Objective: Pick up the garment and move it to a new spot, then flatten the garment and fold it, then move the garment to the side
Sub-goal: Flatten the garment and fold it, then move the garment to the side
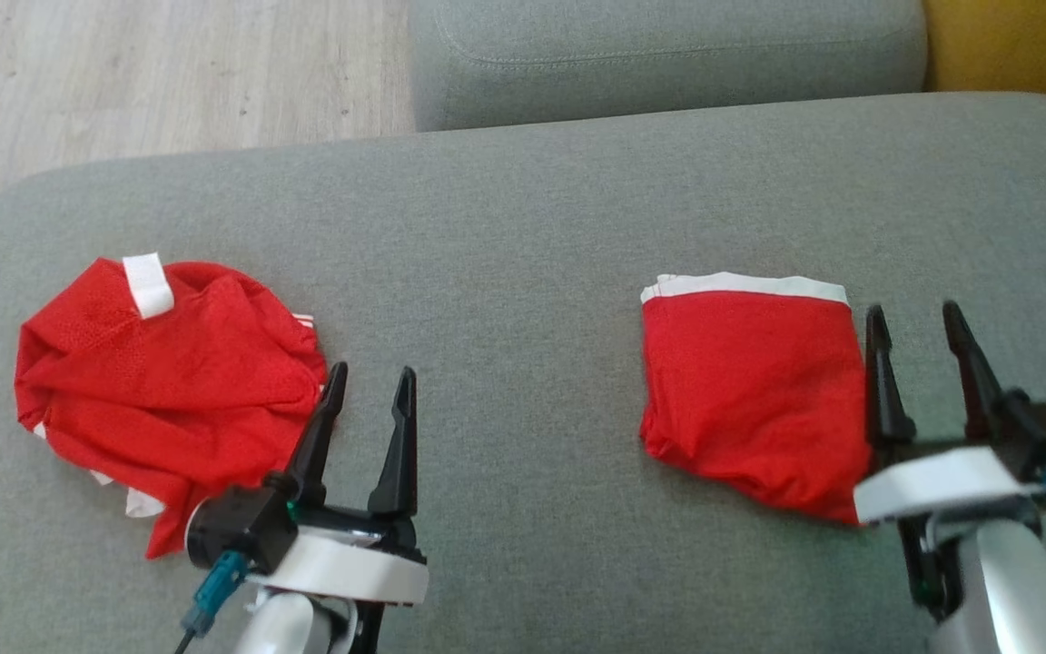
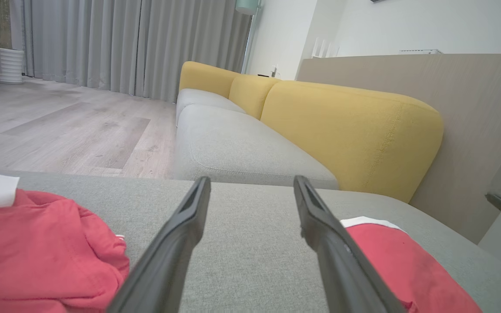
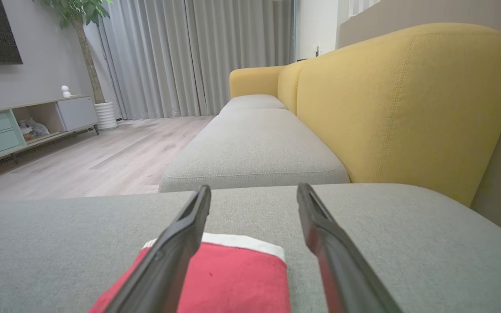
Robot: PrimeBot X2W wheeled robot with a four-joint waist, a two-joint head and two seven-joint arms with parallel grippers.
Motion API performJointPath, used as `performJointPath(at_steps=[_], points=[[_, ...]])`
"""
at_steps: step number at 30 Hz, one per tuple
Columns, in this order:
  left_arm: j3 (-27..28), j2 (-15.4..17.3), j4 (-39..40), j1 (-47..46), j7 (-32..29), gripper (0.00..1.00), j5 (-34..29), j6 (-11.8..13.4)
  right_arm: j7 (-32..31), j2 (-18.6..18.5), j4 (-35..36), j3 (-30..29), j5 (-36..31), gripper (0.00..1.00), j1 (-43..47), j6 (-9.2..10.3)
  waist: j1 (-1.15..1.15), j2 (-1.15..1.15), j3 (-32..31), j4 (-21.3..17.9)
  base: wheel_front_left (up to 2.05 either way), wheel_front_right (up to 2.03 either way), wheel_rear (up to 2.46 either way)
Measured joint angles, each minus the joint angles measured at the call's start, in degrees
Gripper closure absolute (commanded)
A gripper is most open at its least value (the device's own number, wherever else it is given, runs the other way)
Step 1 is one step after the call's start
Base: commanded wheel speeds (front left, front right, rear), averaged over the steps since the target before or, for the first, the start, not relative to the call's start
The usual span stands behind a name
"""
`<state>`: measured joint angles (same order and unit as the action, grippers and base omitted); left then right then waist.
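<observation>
A folded red garment [image 1: 750, 391] with a white band along its far edge lies flat on the right of the grey cushion [image 1: 523, 227]. My right gripper [image 1: 913, 311] stands open at its right edge, empty; in the right wrist view the right gripper [image 3: 254, 187] sits over the garment [image 3: 237, 278], its left finger above the cloth. A second, crumpled red garment [image 1: 169, 372] with a white tab lies at the left. My left gripper [image 1: 373, 371] is open and empty just right of it. In the left wrist view the left gripper [image 2: 252, 179] points between the crumpled garment [image 2: 37, 256] and the folded one [image 2: 402, 256].
Beyond the cushion stands another grey seat [image 1: 668, 54] with a yellow backrest [image 3: 398, 100] on the right. Wooden floor [image 1: 169, 73] lies off the far left edge. Bare grey fabric stretches between the two garments.
</observation>
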<state>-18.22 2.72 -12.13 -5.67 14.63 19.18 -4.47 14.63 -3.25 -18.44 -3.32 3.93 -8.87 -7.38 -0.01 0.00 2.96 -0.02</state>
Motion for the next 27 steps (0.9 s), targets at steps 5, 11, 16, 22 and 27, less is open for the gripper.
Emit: performJointPath(at_steps=[5,11,16,22,27], points=[[0.11,0.02,-0.48,1.04,0.00,0.00,0.01,0.10,0.00,0.55,1.96,-0.10,0.48,0.00,4.83,0.00,0.00,0.00,-0.49,0.10,0.00,0.00,0.00],[0.67,0.02,-0.48,1.35,0.00,0.00,0.01,0.43,-0.01,0.57,2.60,0.65,1.12,0.00,5.95,0.00,0.01,0.00,-0.06,-0.05,0.00,0.00,0.00],[0.70,0.02,-0.20,1.20,0.00,0.00,0.01,0.42,-1.20,0.62,2.49,-1.32,-0.44,0.00,5.10,0.00,0.01,0.00,1.10,-0.10,0.00,0.00,0.00],[0.48,0.02,-0.05,-0.71,0.00,0.00,0.00,0.35,-6.88,0.63,-2.92,-6.59,-2.14,0.00,-0.06,0.00,0.01,0.00,3.81,0.46,0.00,0.00,0.00],[0.24,0.01,-0.14,-2.46,0.00,0.00,-0.03,-0.15,-10.20,0.64,-9.29,-9.15,-1.90,0.00,-3.03,0.00,0.02,0.00,6.21,1.53,0.00,0.00,0.00]])
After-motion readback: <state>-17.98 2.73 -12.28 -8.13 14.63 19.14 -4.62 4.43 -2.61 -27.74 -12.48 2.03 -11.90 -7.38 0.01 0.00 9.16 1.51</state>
